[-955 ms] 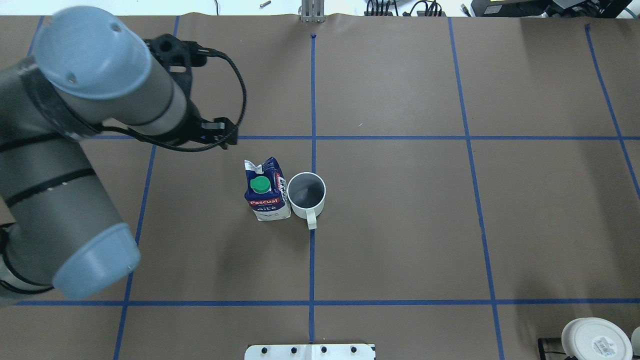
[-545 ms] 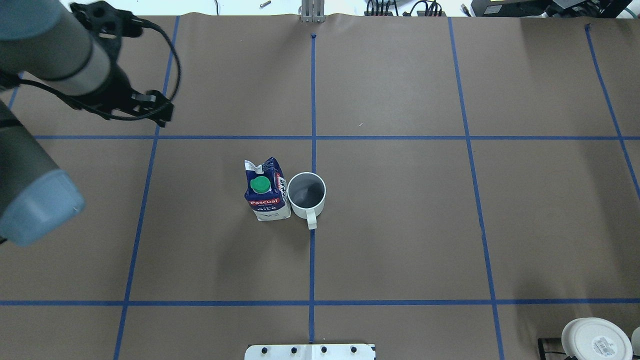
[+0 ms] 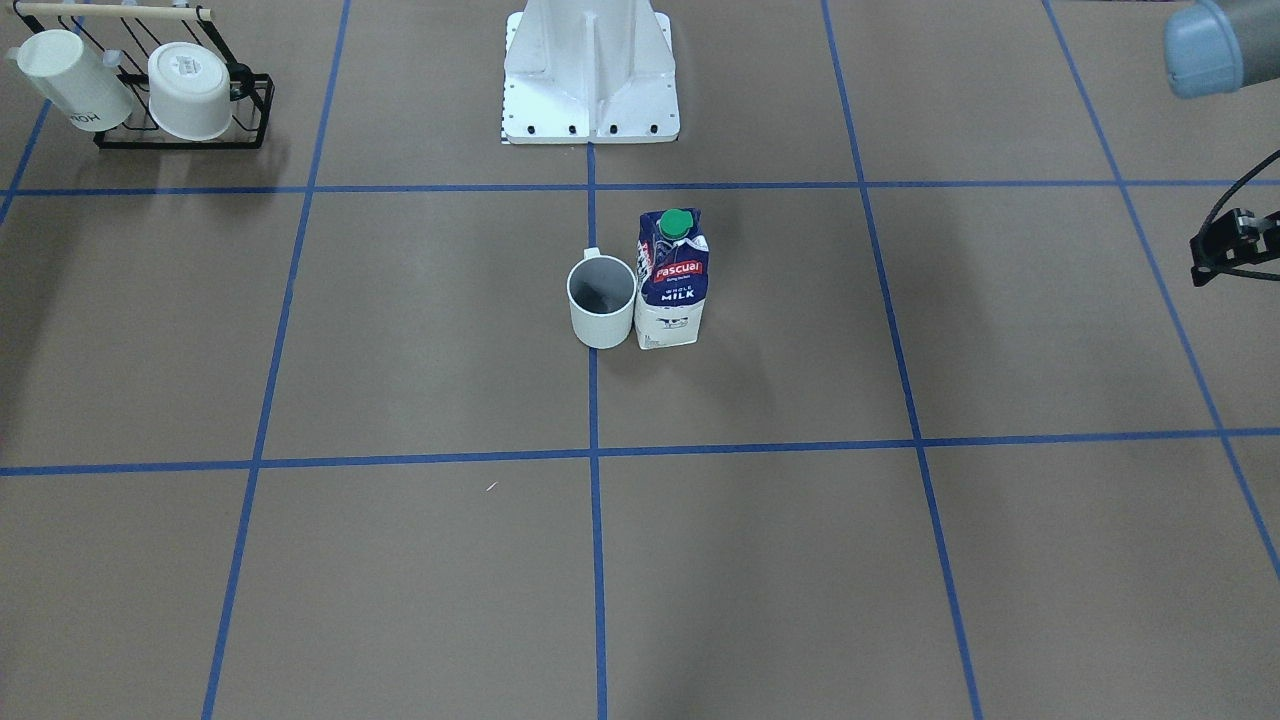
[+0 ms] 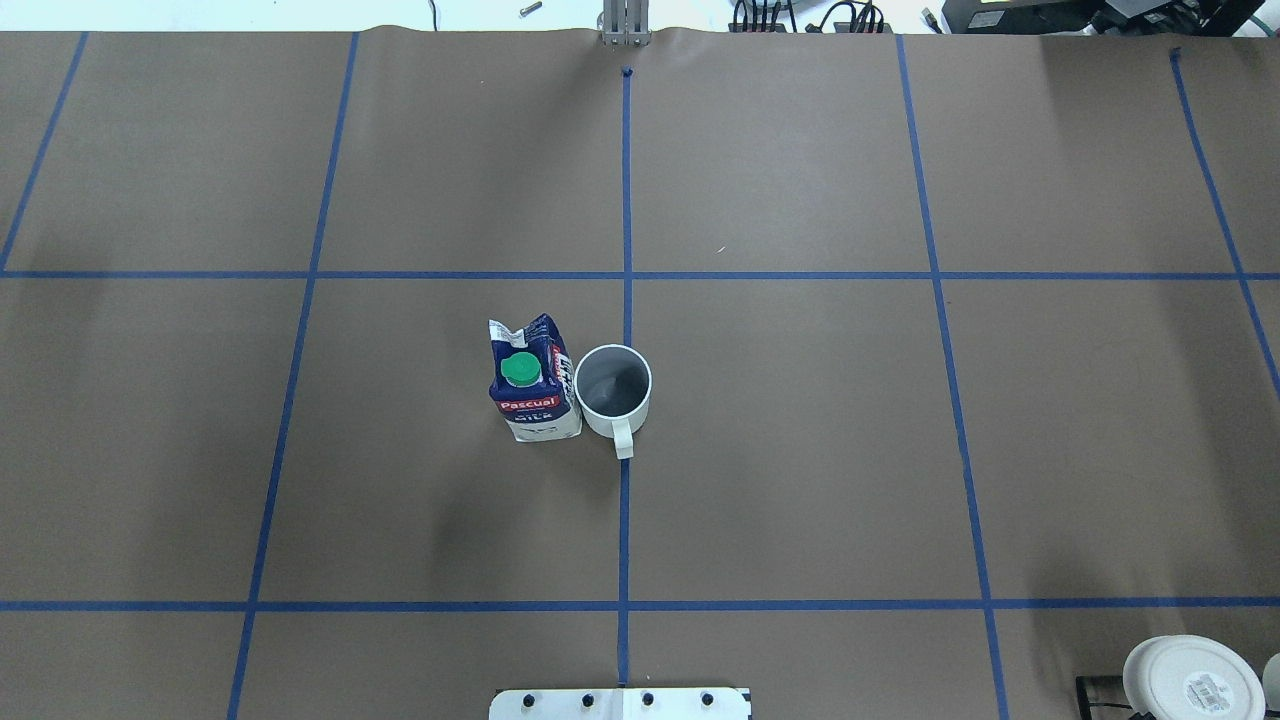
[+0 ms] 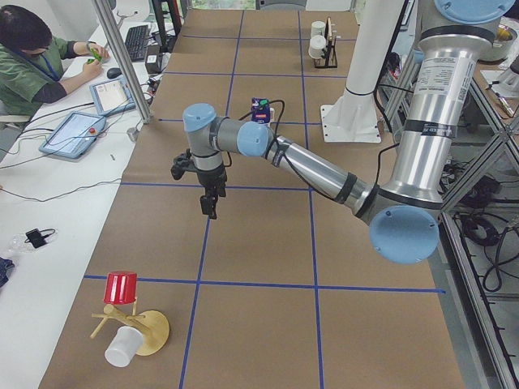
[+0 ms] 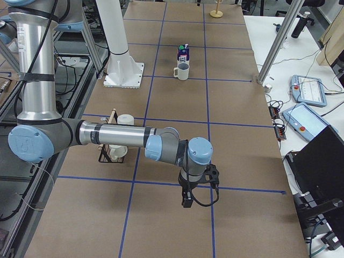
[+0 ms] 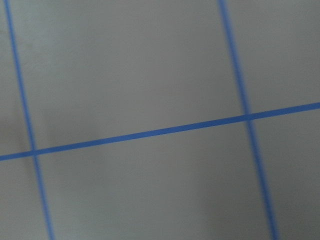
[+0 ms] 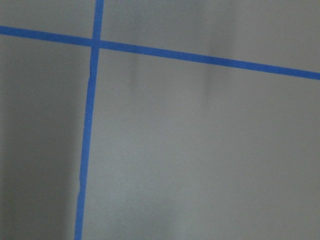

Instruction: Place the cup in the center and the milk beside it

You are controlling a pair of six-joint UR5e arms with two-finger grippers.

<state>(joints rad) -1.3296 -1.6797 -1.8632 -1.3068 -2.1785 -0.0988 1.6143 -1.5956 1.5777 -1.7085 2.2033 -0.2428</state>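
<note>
The cup (image 4: 612,385), white-grey with a dark inside, stands upright on the middle blue tape line (image 4: 625,520) of the center squares, its handle toward the robot. The milk carton (image 4: 532,385) stands upright right against it on the robot's left. Both also show in the front view, cup (image 3: 601,300) and milk (image 3: 672,280). Neither gripper touches them. My left gripper (image 5: 212,211) hangs over the table far off to the left. My right gripper (image 6: 186,203) hangs over the table far off to the right. I cannot tell whether either one is open or shut.
A black rack with two white cups (image 3: 150,80) stands near the robot's right. The white robot base (image 3: 590,80) is behind the cup. A red cup on a wooden stand (image 5: 122,288) sits at the left end. A black part of my left wrist (image 3: 1235,245) shows at the front view's right edge.
My left arm has pulled away to the left and out of the overhead view. The cup and the milk have not moved.
</note>
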